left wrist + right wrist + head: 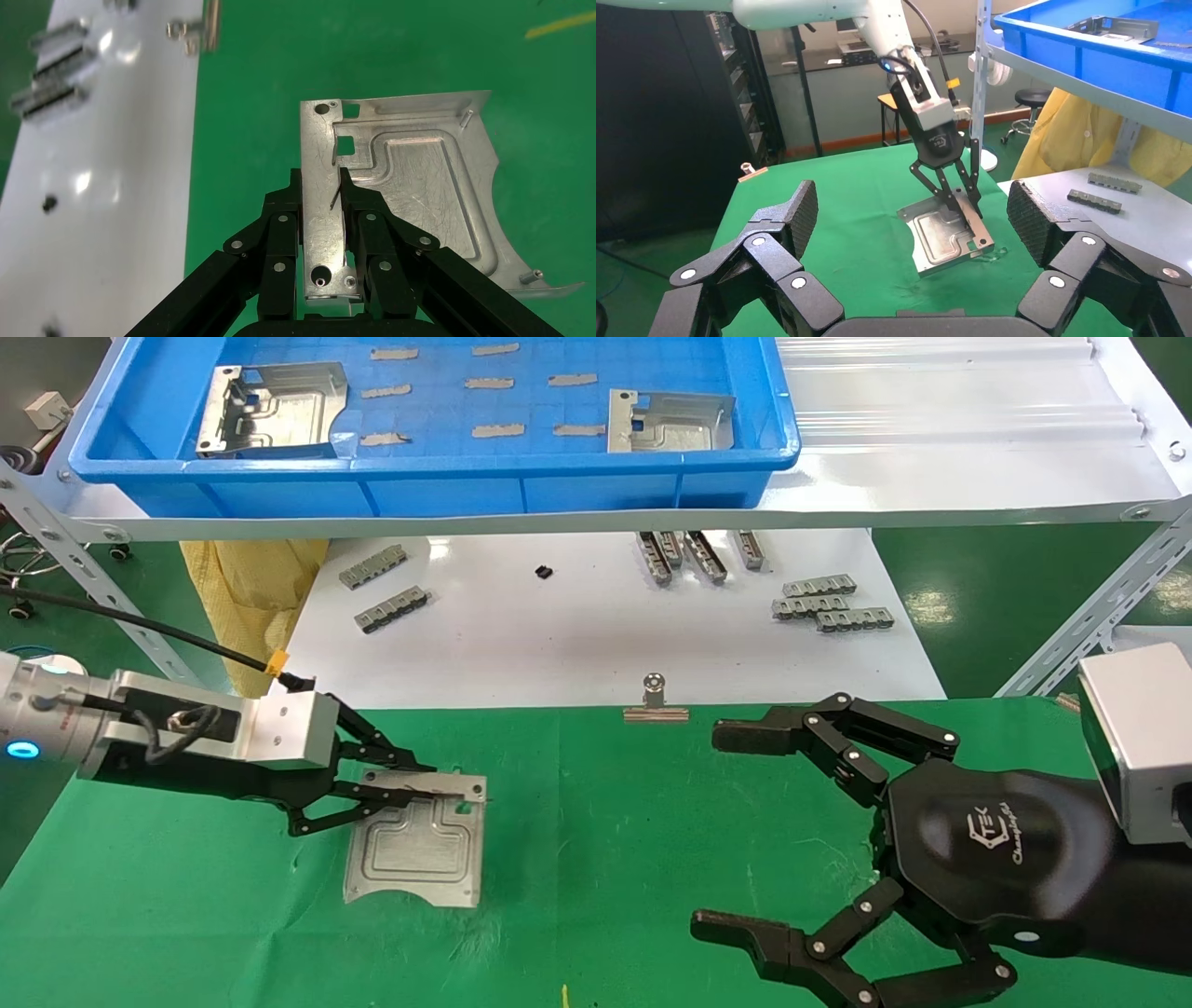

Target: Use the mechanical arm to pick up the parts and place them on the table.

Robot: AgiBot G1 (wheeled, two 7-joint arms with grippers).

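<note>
A shiny silver part point(419, 850) is held in the air above the green cloth table point(605, 859) at the left. My left gripper point(438, 782) is shut on the part's bent tabbed edge. In the left wrist view the black fingers point(369, 232) clamp that edge strip of the part point(415, 182) from both sides. The right wrist view shows the part point(944, 239) held by the left gripper point(968, 207). My right gripper point(712, 829) is open and empty above the cloth at the right, apart from the part. Two more parts point(270, 410) point(666, 421) lie in the blue tray point(438, 467).
The blue tray stands on a raised white shelf at the back. Under it, a white board point(596, 635) holds several small grey slotted bars point(829, 603). A silver binder clip point(656, 702) grips the cloth's far edge. A slanted shelf strut point(1099, 607) is at the right.
</note>
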